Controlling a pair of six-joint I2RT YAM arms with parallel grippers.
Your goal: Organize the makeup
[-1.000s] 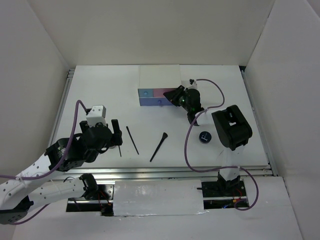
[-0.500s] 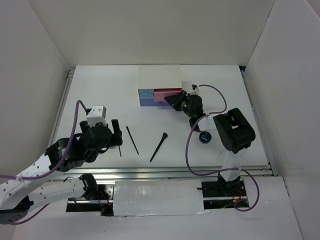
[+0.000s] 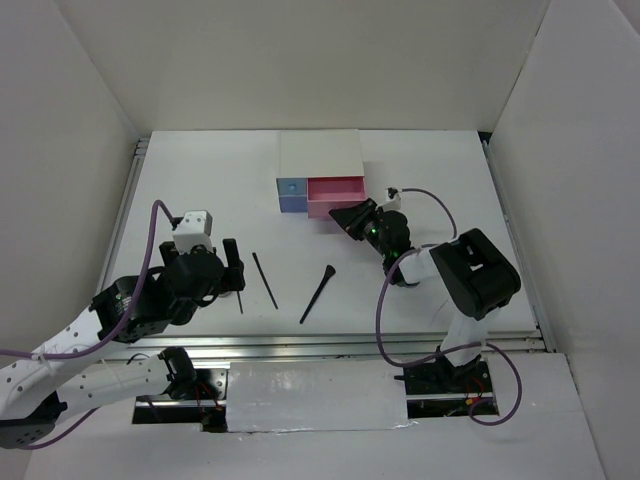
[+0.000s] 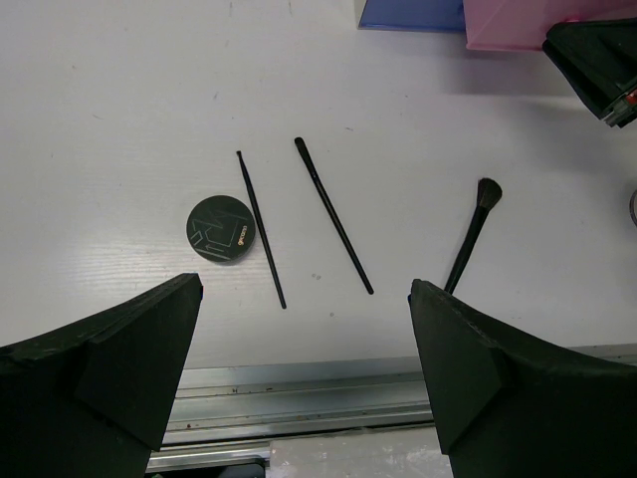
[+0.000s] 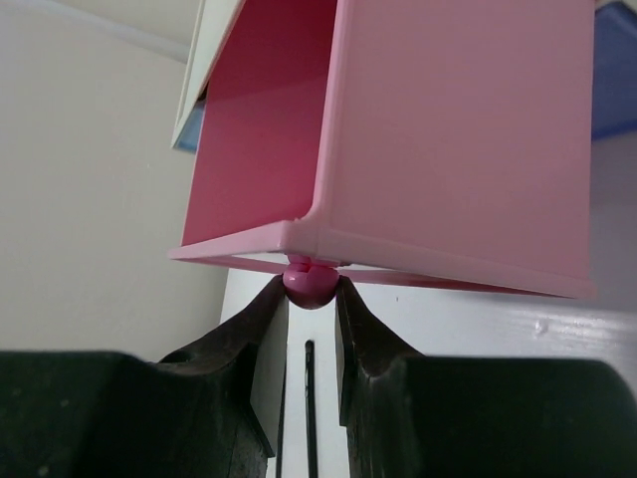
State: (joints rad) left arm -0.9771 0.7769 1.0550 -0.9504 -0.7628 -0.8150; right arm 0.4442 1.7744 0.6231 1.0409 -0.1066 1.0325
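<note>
The step in hand is the opening of the storage, not yet the sorting itself. The right pincer (image 5: 311, 299) is closed to a narrow gap on the small pink knob (image 5: 311, 282) of the pink drawer (image 3: 335, 192), one finger on each side of it. This drawer stands partly out of the white box (image 3: 320, 155), while the blue drawer (image 3: 291, 187) beside it is shut.

The makeup lies on the table (image 3: 200, 190), well apart from the box and nearer to the arm bases. In the left wrist view there is a round black compact (image 4: 221, 229), then two thin black pencils (image 4: 261, 229) lying almost parallel, then a flared brush (image 4: 470, 237) further to the right. The compact is just beside the first pencil; whether they touch, one cannot tell. The left pincer (image 4: 304, 329) hangs above these items, wide open and holding nothing.

By my judgement, the next move calls for the right arm to decide whether the drawer is open enough, and then to let go of the knob and move aside, so that the drawer mouth is free. The left arm then needs to come down on one item. The pencils are thin and lie flat, so the fingers must close low and across the shaft, or it may slip.
</note>
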